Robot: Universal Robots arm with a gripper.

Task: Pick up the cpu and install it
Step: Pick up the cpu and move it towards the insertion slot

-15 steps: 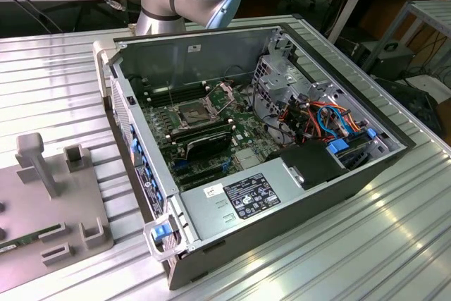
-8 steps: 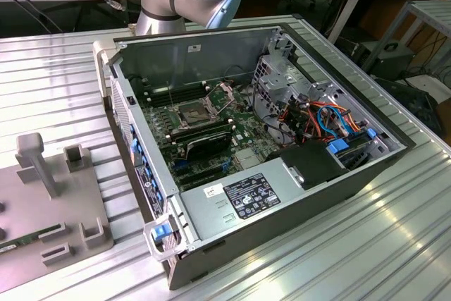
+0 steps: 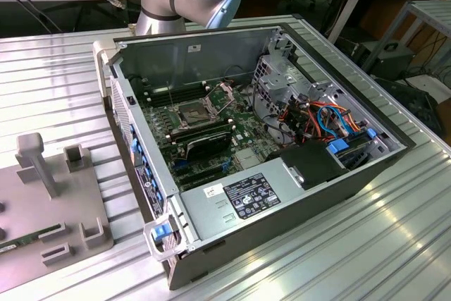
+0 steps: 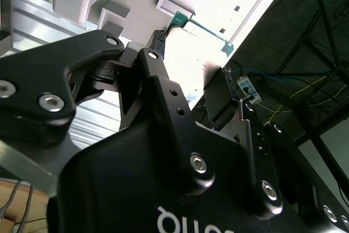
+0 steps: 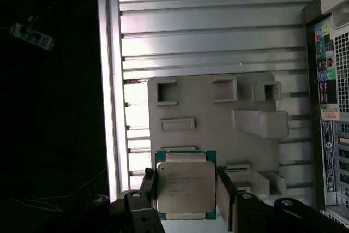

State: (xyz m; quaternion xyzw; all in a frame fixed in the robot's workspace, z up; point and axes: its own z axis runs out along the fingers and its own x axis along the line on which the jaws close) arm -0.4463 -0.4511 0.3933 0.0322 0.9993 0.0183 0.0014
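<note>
In the first wrist view the cpu (image 5: 185,186), a flat square chip with a dull silver top and a green rim, sits between the two dark fingers (image 5: 225,189) of my gripper (image 5: 186,190), which is shut on it from both sides. It hangs above the grey fixture plate (image 5: 207,113). In the exterior view the open socket (image 3: 190,112) lies on the motherboard inside the computer case (image 3: 282,195), with its metal frame (image 3: 224,94) tilted up. The second wrist view shows the gripper's black linkages (image 4: 158,102).
The grey fixture plate (image 3: 53,206) with raised blocks and a post (image 3: 39,160) lies at the exterior view's left, on the ribbed metal table (image 3: 394,230). A green memory stick (image 3: 17,244) rests on it. Cables and drive bays (image 3: 331,121) crowd the case's right side.
</note>
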